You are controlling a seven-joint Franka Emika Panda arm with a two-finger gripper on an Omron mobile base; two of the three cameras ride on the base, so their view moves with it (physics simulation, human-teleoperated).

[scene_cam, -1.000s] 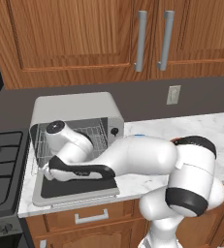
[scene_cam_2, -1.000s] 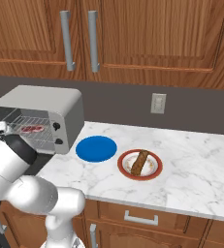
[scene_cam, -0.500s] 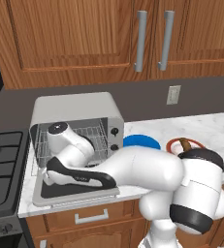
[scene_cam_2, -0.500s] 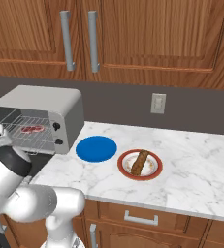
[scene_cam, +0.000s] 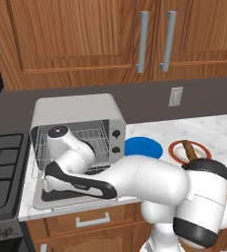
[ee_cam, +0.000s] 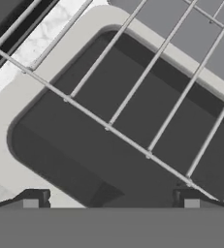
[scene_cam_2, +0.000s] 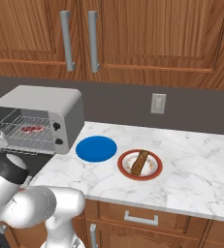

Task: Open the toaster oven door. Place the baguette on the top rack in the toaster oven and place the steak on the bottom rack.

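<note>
- Reaching into the light grey toaster oven (scene_cam: pixel 78 110) at left of the left base view, the arm now sits farther out over the lowered glass door (scene_cam: pixel 61 197) than a second ago.
- Right base view: red steak (scene_cam_2: pixel 32 129) on a wire rack (scene_cam_2: pixel 21 137); brown baguette (scene_cam_2: pixel 139 162) still on its red-rimmed plate (scene_cam_2: pixel 153 170), centre of the marble table (scene_cam_2: pixel 191 169).
- Hand view: the gripper (ee_cam: pixel 111 203) stands released, empty, above a silver wire rack (ee_cam: pixel 108 127); baguette comes next.

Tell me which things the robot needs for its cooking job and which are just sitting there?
Needed: toaster oven, its open door, steak on a rack inside, baguette, open gripper.

Just sitting there: blue plate, red-rimmed plate, stove, cabinets.
</note>
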